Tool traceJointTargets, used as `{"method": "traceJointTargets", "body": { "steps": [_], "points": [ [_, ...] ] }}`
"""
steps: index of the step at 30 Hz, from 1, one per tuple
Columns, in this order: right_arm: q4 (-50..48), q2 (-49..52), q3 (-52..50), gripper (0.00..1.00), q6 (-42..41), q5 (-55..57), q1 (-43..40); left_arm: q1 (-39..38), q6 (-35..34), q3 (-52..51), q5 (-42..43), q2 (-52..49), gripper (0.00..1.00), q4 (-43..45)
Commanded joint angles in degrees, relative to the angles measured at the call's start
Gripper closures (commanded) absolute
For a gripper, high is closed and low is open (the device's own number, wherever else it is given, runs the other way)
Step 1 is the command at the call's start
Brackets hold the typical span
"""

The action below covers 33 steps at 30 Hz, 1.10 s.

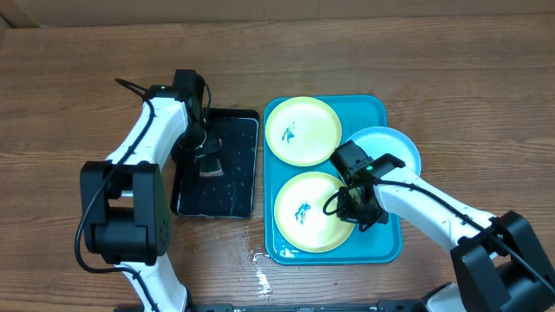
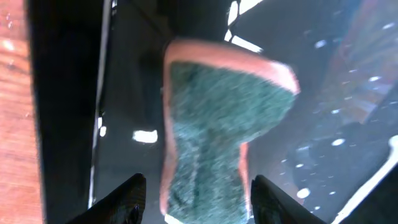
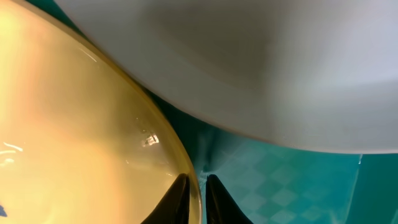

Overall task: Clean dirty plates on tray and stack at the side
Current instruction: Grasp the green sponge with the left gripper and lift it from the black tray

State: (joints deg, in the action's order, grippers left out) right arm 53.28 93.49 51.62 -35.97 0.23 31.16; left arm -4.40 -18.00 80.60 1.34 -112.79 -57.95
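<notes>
The tray (image 1: 390, 250) lies flat on the table (image 1: 87, 69), its long axis running from the robot's side toward the far edge. Two yellow-green rimmed plates fill it. The far plate (image 1: 303, 143) is in the far half and the near plate (image 1: 299, 232) is in the near half, each with a blue smear (image 1: 290, 132) near its centre. The light blue plate (image 1: 395, 143) rides over the tray's far right rim, part in and part out (from the right wrist its pale underside shows above the tray floor).

The right gripper (image 3: 196, 182) is at the near plate's right edge, fingers almost together and pinching the rim.

Just left of the tray, the black tray (image 1: 238, 186) lies along the same direction. Over it the left gripper (image 2: 198, 186) has its fingers partway apart on either side of a green-faced sponge (image 2: 224, 118). A dark gap shows at one finger, and I cannot tell if the other touches.
</notes>
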Motion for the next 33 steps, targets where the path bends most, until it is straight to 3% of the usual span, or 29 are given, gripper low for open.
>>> {"method": "traceJointTargets", "body": {
  "steps": [1,5,11,24,27,31,33],
  "points": [
    [0.0,0.0,-0.3,0.88,0.0,1.6,0.0,-0.1,2.3,0.1,-0.9,-0.3,0.46,1.7],
    [0.0,0.0,-0.3,0.88,0.0,1.6,0.0,-0.1,2.6,0.1,-1.8,-0.3,0.59,4.9],
    [0.0,0.0,-0.3,0.87,0.0,1.6,0.0,-0.1,2.6,-0.2,-1.1,-0.3,0.61,5.1],
    [0.0,0.0,-0.3,0.87,0.0,1.6,0.0,-0.2,2.8,-7.0,-1.3,-0.3,0.53,9.9],
    [0.0,0.0,-0.3,0.87,0.0,1.6,0.0,-0.2,2.8,-7.4,-0.4,-0.3,0.74,10.9],
    [0.1,0.0,-0.3,0.87,0.0,1.6,0.0,-0.2,2.8,-7.4,0.9,-0.3,0.96,11.9],
    [0.2,0.0,-0.3,0.87,0.0,1.6,0.0,-0.2,2.8,-7.4,1.1,-0.3,0.96,11.7]
  ]
}}
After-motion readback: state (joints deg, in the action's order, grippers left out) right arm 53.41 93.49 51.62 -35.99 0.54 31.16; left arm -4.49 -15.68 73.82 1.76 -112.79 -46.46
